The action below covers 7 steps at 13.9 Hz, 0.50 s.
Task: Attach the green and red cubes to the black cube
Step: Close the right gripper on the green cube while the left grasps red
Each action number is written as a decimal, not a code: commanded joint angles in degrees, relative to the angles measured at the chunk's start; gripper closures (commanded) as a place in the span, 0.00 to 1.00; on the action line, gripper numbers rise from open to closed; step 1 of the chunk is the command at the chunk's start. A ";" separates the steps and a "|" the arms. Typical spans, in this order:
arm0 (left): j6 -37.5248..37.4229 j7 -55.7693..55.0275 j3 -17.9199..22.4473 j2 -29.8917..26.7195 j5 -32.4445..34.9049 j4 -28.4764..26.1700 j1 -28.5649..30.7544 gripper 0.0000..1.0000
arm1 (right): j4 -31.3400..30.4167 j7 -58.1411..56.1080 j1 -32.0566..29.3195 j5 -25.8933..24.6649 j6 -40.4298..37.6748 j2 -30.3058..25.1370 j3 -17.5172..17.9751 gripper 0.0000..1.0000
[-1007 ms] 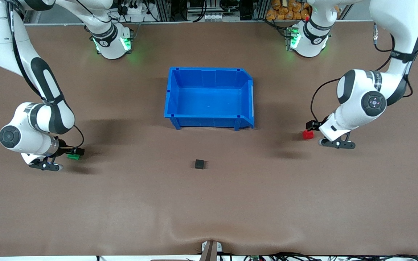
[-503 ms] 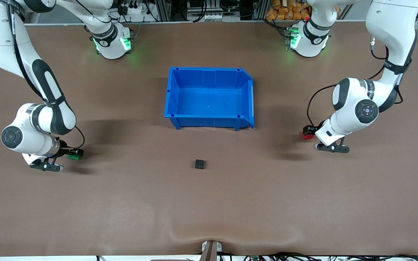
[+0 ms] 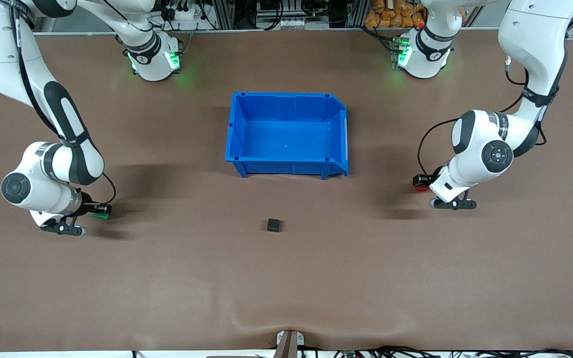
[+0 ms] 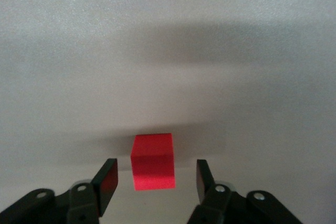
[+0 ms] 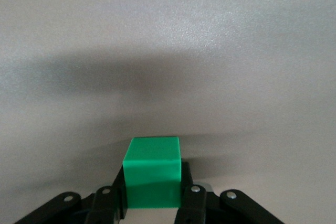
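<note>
The right end effector (image 5: 152, 203) is clenched on the green cube (image 5: 152, 174); its fingers (image 5: 190, 200) are pressed against both sides of the cube, low at the table (image 3: 167, 278) toward the right arm's end. The left end effector (image 4: 156, 184) is not yet closed: in the left wrist view a gap is seen on each side between its fingers (image 4: 107, 182) and the red cube (image 4: 153, 161), which sits on the table below them, toward the left arm's end. The jaws stand partly open above it.

The black cube (image 3: 274, 225) is found alone near the middle of the table, well apart from both coloured cubes and nearer to the front camera than the blue bin (image 3: 286, 134), which is seen with nothing in it.

The step in hand is judged to be the pick-up of both coloured cubes; neither has been brought to the black cube yet.

Several faults are possible from here. The red cube appears slightly off centre below the fingers, so it could be nudged or turned by one finger first and gripped askew. The green cube is held by its sides only, so it could slip or rotate if lifted fast. The black cube is loose and unheld, so it could be pushed away if a coloured cube is pressed against it from one side alone.
</note>
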 commanded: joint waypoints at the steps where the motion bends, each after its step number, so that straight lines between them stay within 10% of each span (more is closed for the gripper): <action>1: 1.00 -1.10 0.11 0.99 0.84 0.37 0.17 0.37 | 0.97 -0.06 -0.79 -0.64 0.31 0.61 0.68 0.96; 7: 2.40 -1.18 0.20 2.22 0.84 0.54 0.17 0.38 | 1.23 -10.49 -0.79 -1.52 0.31 0.43 0.60 1.00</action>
